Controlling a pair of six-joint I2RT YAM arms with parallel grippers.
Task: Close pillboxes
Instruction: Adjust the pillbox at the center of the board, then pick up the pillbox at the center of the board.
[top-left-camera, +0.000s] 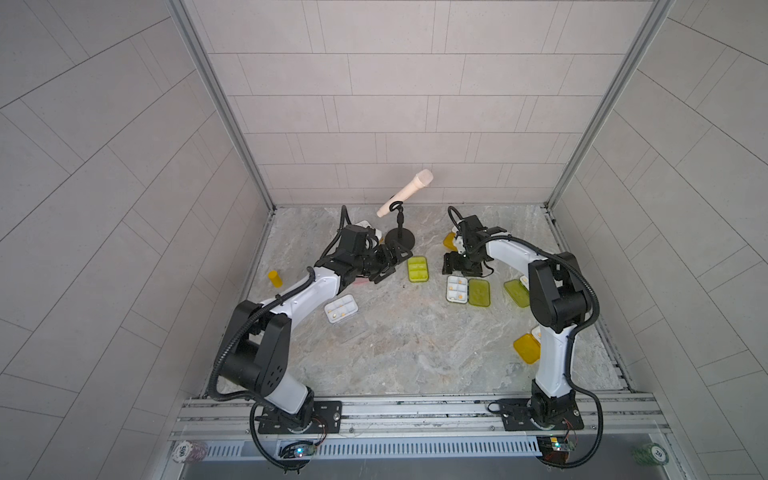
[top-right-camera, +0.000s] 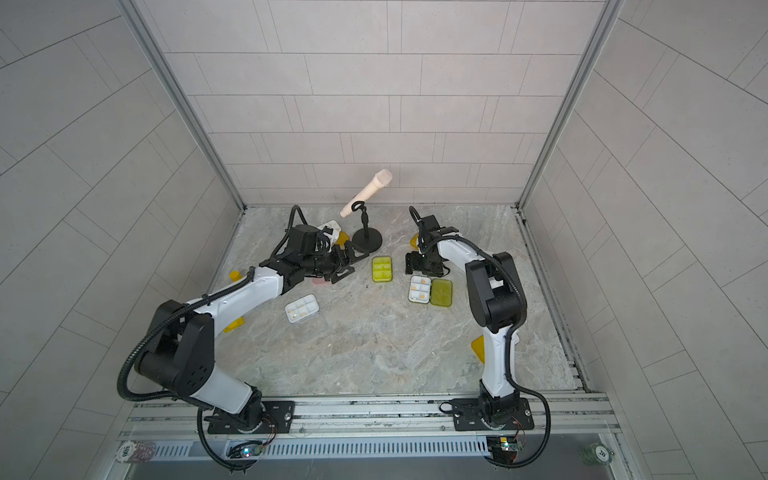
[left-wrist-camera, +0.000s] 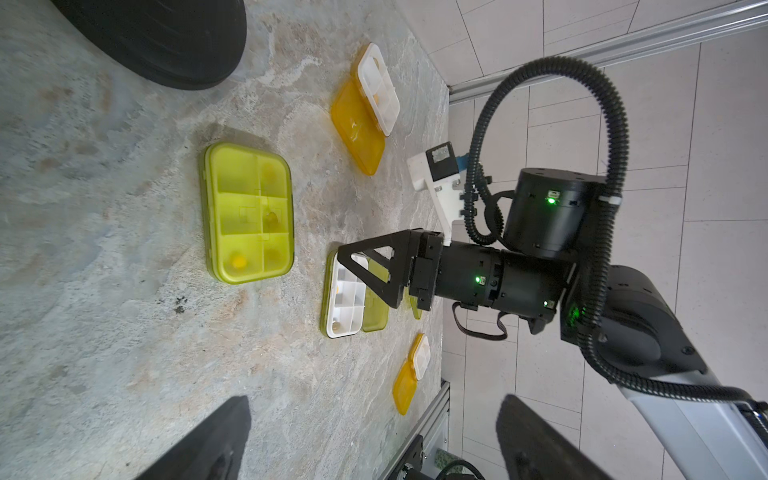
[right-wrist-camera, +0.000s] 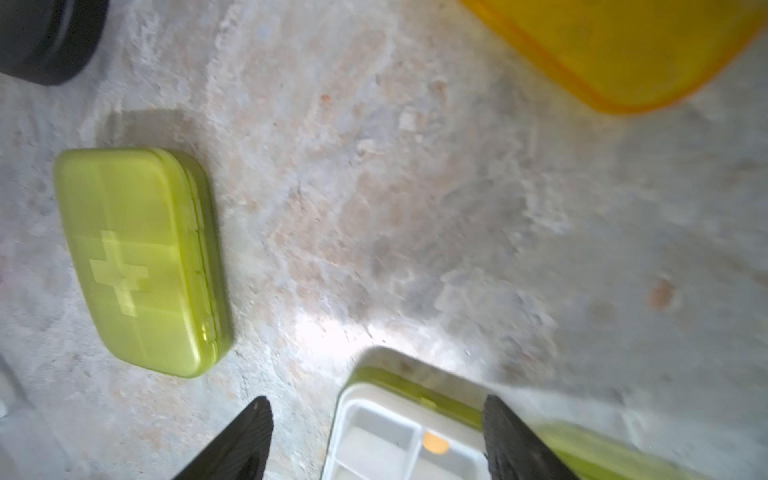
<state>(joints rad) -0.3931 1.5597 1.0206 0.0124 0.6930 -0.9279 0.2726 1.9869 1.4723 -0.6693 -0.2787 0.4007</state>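
1. Tiled walls enclose a marbled bench. A microphone stand sits at the far side, between the left arm and the right arm.
2. Done: one closed box, lime green, lies mid-bench with its lid flat on the tray.
3. In hand, as judged: the open green box, just beside the closed box on the right arm's side. Its white tray faces up and its lid lies flat alongside.
4. Right jaws hang over the far end of that tray. In the right wrist view they stand parted, straddling the tray's end and clamping nothing.
5. Left jaws stand wide apart and empty, low over the bench near the stand base, facing the closed box.
6. Left to do, as far as visible:
   - second green box, half hidden by the right arm, lid open;
   - near orange box, by the right arm's lower link, lid open;
   - far orange box, beside the right wrist, lid open;
   - clear box, near the left arm, tray uncovered;
   - far-left box, behind the left arm, apparently open.
7. Pink box lies under the left arm; its state cannot be told.
8. Judgement: the task is at an early stage, with one box confirmed shut.
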